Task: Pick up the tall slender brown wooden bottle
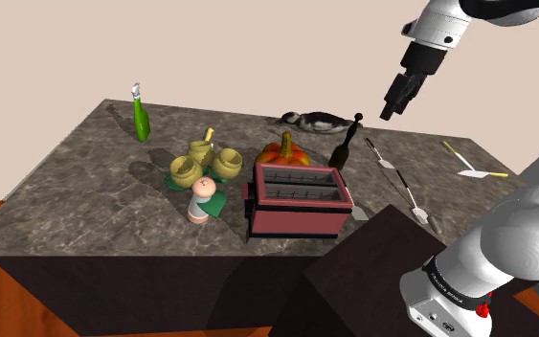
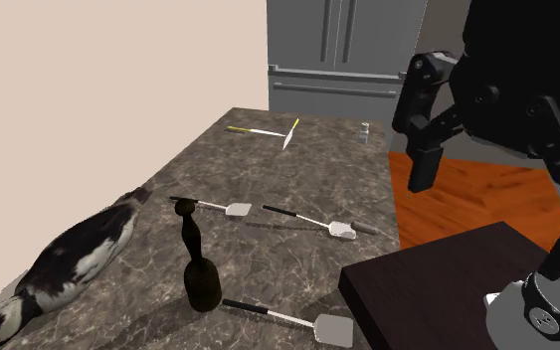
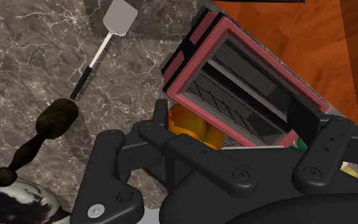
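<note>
**A:** What is seen from the shoulder view?

**B:** A black-and-white bird (image 1: 313, 121) is laid on the grey stone bench (image 1: 85, 191). The dark brown bottle (image 1: 346, 148) is stood up just beside the bird, between it and a red toaster (image 1: 296, 199). The black fingers (image 1: 393, 105) are hung high in the air, above the bottle and a little to the side of the bird. Nothing is touched by them.

**A:** And from the second exterior view?

**B:** The bottle is again found just beside the bird, with its thin neck up. Flat spatulas (image 2: 312, 221) are laid on the bench on the side of the bottle away from the bird.

**A:** And from the wrist view?

**B:** The bottle is seen from above, with its small top next to the bird. The toaster is set farther from the bird, and an orange pumpkin (image 3: 190, 124) is tucked beside it. The fingers are held apart, and nothing is held between them.
</note>
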### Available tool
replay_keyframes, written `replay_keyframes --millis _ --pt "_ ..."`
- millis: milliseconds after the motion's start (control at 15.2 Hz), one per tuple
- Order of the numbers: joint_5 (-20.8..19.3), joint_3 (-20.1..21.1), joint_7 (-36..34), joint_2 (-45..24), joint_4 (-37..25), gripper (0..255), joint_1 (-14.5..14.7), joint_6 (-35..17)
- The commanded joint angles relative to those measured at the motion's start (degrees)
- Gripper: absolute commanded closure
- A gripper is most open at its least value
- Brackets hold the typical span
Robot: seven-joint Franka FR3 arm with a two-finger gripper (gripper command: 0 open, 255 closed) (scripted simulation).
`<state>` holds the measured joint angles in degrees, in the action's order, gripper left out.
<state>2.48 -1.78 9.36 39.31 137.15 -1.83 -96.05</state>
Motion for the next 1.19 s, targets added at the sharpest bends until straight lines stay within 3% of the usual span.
replay_keyframes --millis 0,594,1122 --pt "-0.9 -1.8 1.9 -3.0 -0.5 0 -0.8 -2.4" --pt "-2.1 -9.6 10.6 -19.0 -8.0 0 -3.4 -10.1" --pt "1.2 -15.2 19.0 -35.2 -19.3 0 -5.5 -13.7"
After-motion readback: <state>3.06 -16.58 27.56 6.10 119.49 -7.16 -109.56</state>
